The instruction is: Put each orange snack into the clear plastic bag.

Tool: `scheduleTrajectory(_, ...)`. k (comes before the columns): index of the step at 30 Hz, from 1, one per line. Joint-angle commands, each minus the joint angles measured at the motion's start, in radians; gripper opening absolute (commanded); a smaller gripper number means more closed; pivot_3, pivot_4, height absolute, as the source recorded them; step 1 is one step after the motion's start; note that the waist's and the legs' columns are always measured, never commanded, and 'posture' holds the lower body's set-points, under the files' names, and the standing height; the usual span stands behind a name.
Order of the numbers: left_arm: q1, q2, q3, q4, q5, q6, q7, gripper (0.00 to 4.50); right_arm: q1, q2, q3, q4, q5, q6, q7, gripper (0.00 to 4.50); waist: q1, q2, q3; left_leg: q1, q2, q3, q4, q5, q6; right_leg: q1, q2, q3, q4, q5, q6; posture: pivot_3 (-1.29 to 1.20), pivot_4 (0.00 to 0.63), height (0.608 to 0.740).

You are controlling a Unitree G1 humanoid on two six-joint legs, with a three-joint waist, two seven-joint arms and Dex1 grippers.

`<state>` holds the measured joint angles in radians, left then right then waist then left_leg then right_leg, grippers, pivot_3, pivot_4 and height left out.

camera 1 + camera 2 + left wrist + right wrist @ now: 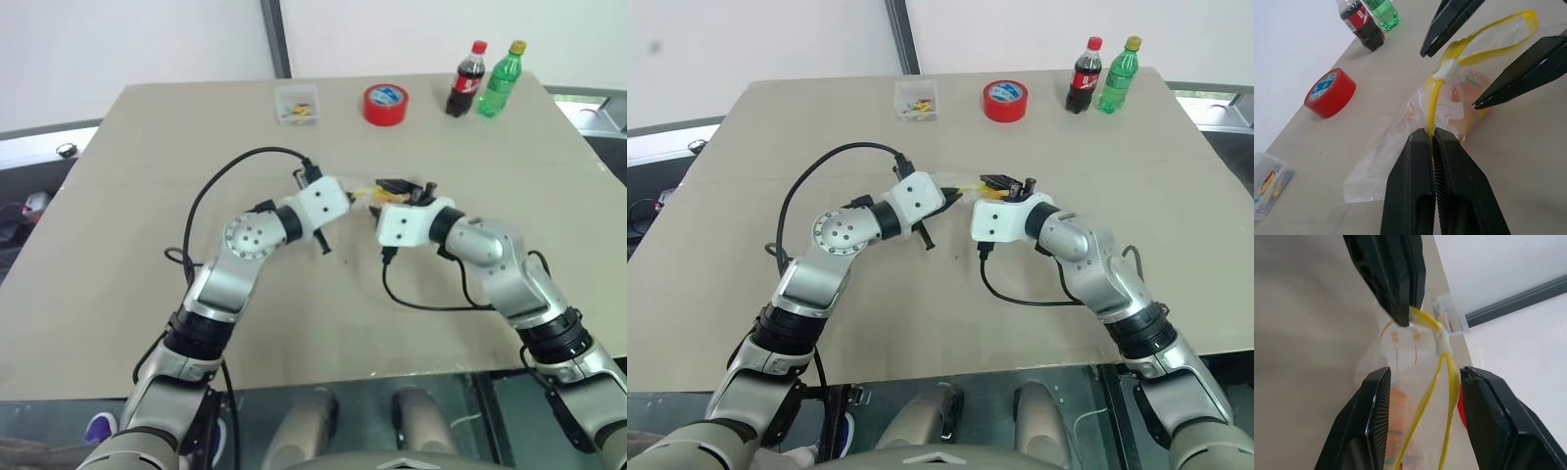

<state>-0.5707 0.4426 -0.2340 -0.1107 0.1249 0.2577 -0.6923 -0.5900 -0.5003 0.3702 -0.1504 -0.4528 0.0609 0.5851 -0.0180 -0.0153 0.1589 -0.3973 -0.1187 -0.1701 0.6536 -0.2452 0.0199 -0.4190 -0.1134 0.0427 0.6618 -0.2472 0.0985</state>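
In the middle of the frame my left gripper [1432,139] has its jaws clamped on the yellow strip of the clear plastic bag [1400,147], held above the worktop [147,196]. An orange snack [1469,98] already sits inside. My right gripper [1420,377] stands with jaws apart around the mouth. If this thin strip slips, I fear the bag drops and the snack rolls out.

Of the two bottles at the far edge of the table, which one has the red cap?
The dark cola bottle has the red cap and a red label. The green bottle standing just beside it, on the robot's right, has a yellow cap.
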Motion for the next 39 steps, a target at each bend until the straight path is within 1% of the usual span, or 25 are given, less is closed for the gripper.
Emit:
scheduleTrajectory(1,-0.016,-0.001,0.014,-0.055,-0.003,-0.002,0.013,0.0,-0.032,0.009,-0.012,-0.011,-0.013,-0.039,-0.019,2.06,0.001,0.0,0.0,0.0,0.0,0.0,0.0,0.0,0.0,0.0,0.0,0.0,0.0,0.0,0.0,0.0,0.15,0.74)
scheduleTrajectory(2,-0.017,-0.002,0.013,-0.054,-0.003,-0.002,0.013,0.0,-0.034,0.009,-0.012,-0.009,-0.018,-0.046,-0.021,1.65,0.001,0.0,0.0,0.0,0.0,0.0,0.0,0.0,0.0,0.0,0.0,0.0,0.0,0.0,0.0,0.0,0.15,0.74)
scheduleTrajectory(16,-0.02,-0.004,0.013,-0.055,-0.004,0.001,0.015,0.0,-0.033,0.04,-0.009,-0.005,-0.047,-0.067,-0.017,1.65,0.0,0.0,0.0,0.0,0.0,0.0,0.0,0.0,0.0,0.0,0.0,0.0,0.0,0.0,0.0,0.0,0.15,0.74)
scheduleTrajectory(17,-0.02,-0.005,0.013,-0.056,-0.005,0.002,0.015,0.0,-0.033,0.043,-0.01,-0.004,-0.048,-0.067,-0.016,1.09,0.0,0.0,0.0,0.0,0.0,0.0,0.0,0.0,0.0,0.0,0.0,0.0,0.0,0.0,0.0,0.0,0.15,0.74)
scheduleTrajectory(19,-0.02,-0.007,0.014,-0.056,-0.006,0.004,0.016,0.0,-0.034,0.046,-0.01,-0.004,-0.052,-0.069,-0.018,0.37,0.001,0.0,0.0,0.0,0.0,0.0,0.0,0.0,0.0,0.0,0.0,0.0,0.0,0.0,0.0,0.0,0.15,0.74)
scheduleTrajectory(20,-0.02,-0.007,0.014,-0.056,-0.006,0.004,0.016,0.0,-0.034,0.047,-0.011,-0.004,-0.053,-0.069,-0.018,0.11,0.001,0.0,0.0,0.0,0.0,0.0,0.0,0.0,0.0,0.0,0.0,0.0,0.0,0.0,0.0,0.0,0.15,0.74)
scheduleTrajectory(31,-0.01,-0.002,0.026,-0.044,-0.013,-0.01,0.028,0.0,-0.023,0.044,-0.028,-0.019,-0.056,-0.06,-0.025,0.11,0.0,0.0,0.0,0.0,0.0,0.0,0.0,0.0,0.0,0.0,0.0,0.0,0.0,0.0,0.0,0.0,0.15,0.74)
scheduleTrajectory(35,-0.001,0.012,0.066,-0.023,-0.029,-0.033,0.048,0.0,0.031,0.019,-0.093,-0.063,-0.025,-0.007,-0.021,0.11,0.002,0.0,0.0,0.0,0.0,0.0,0.0,0.0,0.0,0.0,0.0,0.0,0.0,0.0,0.0,0.0,0.15,0.74)
scheduleTrajectory(39,-0.003,0.024,0.079,-0.011,-0.041,-0.047,0.057,0.0,0.091,-0.019,-0.156,-0.105,0.0,0.038,-0.012,0.11,0.004,0.0,0.0,0.0,0.0,0.0,0.0,0.0,0.0,0.0,0.0,0.0,0.0,0.0,0.0,0.0,0.15,0.74)
